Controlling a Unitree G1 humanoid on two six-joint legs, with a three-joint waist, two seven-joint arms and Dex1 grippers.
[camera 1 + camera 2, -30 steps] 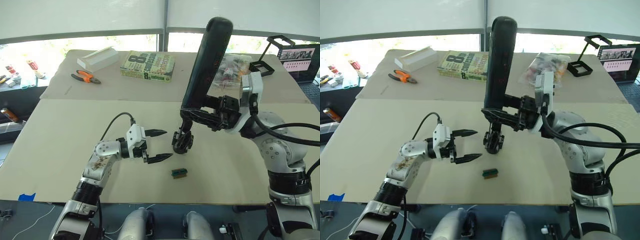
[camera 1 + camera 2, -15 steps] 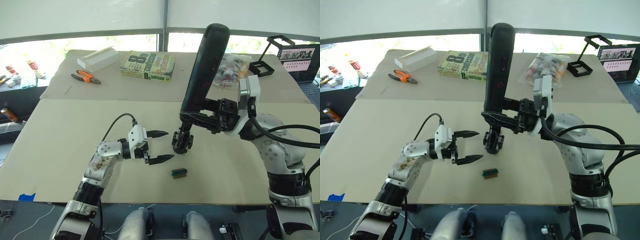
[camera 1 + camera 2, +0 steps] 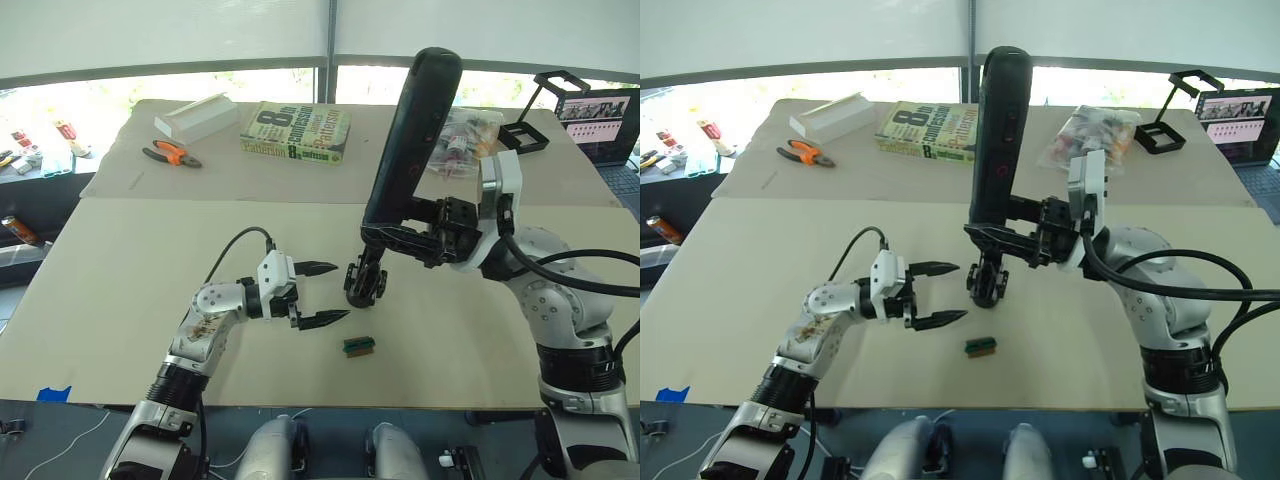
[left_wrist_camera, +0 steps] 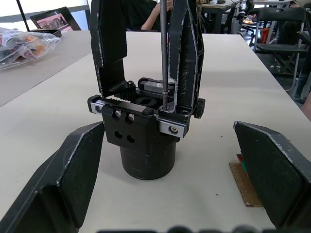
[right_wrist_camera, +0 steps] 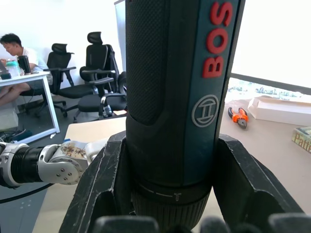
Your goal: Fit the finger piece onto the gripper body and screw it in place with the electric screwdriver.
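The gripper body (image 4: 146,126) is a chunky black block on a round base, standing upright near the middle of the table (image 3: 120,260), with two black fingers rising from a toothed rail. The electric screwdriver (image 3: 410,135), a thick black cylinder with red lettering, stands almost upright over it, its thin metal bit (image 4: 163,48) reaching down between those fingers. The right gripper (image 5: 170,194) is clamped around its lower barrel. The left gripper (image 3: 322,293) hangs just beside the block, fingers spread and empty. Whether the bit meets a screw is hard to make out.

bright windows (image 3: 180,95) behind a beige table (image 3: 120,260), black office chairs (image 5: 92,82) nearby.
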